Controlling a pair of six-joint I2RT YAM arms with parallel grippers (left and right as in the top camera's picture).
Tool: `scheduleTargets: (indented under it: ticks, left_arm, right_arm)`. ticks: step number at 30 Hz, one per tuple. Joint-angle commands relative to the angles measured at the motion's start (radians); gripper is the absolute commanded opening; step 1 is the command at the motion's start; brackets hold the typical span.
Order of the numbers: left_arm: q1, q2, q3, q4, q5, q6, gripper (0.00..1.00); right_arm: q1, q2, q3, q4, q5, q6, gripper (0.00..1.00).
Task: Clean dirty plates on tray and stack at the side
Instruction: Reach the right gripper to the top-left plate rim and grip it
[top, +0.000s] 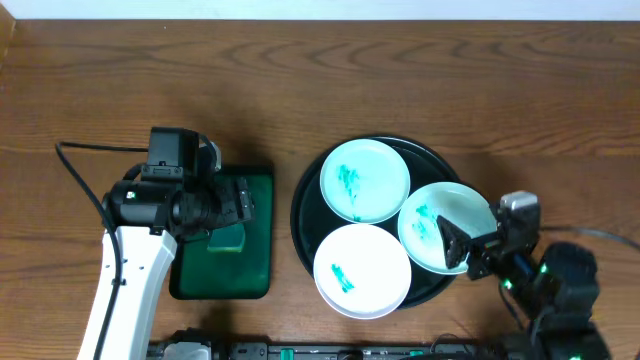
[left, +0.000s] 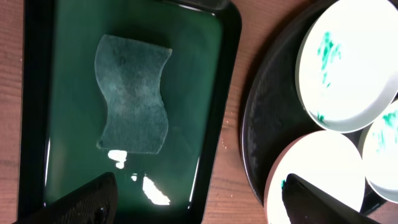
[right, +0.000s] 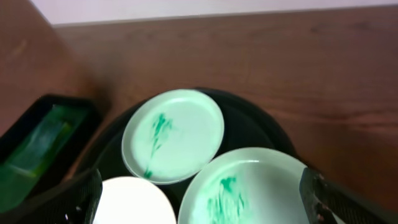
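Observation:
The round black tray (top: 303, 215) holds three pale plates, each with teal smears: one at the back (top: 365, 180), one at the right (top: 447, 227) and one at the front (top: 362, 270). My right gripper (top: 460, 248) hovers open over the right plate's near edge. In the right wrist view that plate (right: 249, 186) lies between my open fingers (right: 202, 196), with the back plate (right: 174, 134) beyond it. My left gripper (top: 243, 200) is open above the green tray. In the left wrist view its fingers (left: 202, 193) are spread wide and hold nothing.
A rectangular dark-green tray (top: 255, 270) left of the black tray holds a wavy green sponge (left: 132, 93). A strip of bare wood (left: 230, 162) separates the two trays. Brown table (top: 320, 80) extends behind both.

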Motion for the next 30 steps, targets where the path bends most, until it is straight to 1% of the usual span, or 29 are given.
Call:
scheduleTargets:
  ticks: [1,9,13,16,20,21,26,30]
  left_arm:
    - [0.003,0.000,0.023,-0.002,-0.009,0.020,0.85]
    - [0.003,0.000,0.023,-0.002,-0.009,0.020,0.85]
    - [0.003,0.000,0.023,-0.002,-0.009,0.020,0.85]
    - [0.003,0.000,0.023,-0.002,-0.009,0.020,0.85]
    - [0.003,0.000,0.023,0.001,-0.010,0.020,0.85]
    - [0.003,0.000,0.023,0.001,-0.010,0.020,0.85]
    - [0.003,0.000,0.023,0.024,-0.015,0.021,0.85]
    - [0.003,0.000,0.023,0.043,-0.018,0.021,0.85]
  right_arm:
    - [0.000,0.163,0.150,-0.091,-0.021,-0.060,0.99]
    - [0.000,0.603,0.484,-0.502,-0.027,-0.060,0.99]
    - [0.000,0.778,0.587,-0.655,0.051,-0.055,0.99]
    - [0.000,0.882,0.628,-0.727,0.106,-0.028,0.99]
    - [0.000,0.960,0.624,-0.713,0.149,-0.022,0.99]
    - [0.001,0.973,0.624,-0.686,0.148,-0.022,0.99]
    - [0.033,0.971,0.626,-0.513,0.262,-0.023,0.99]
    - [0.115,0.975,0.626,-0.397,0.242,-0.023,0.99]
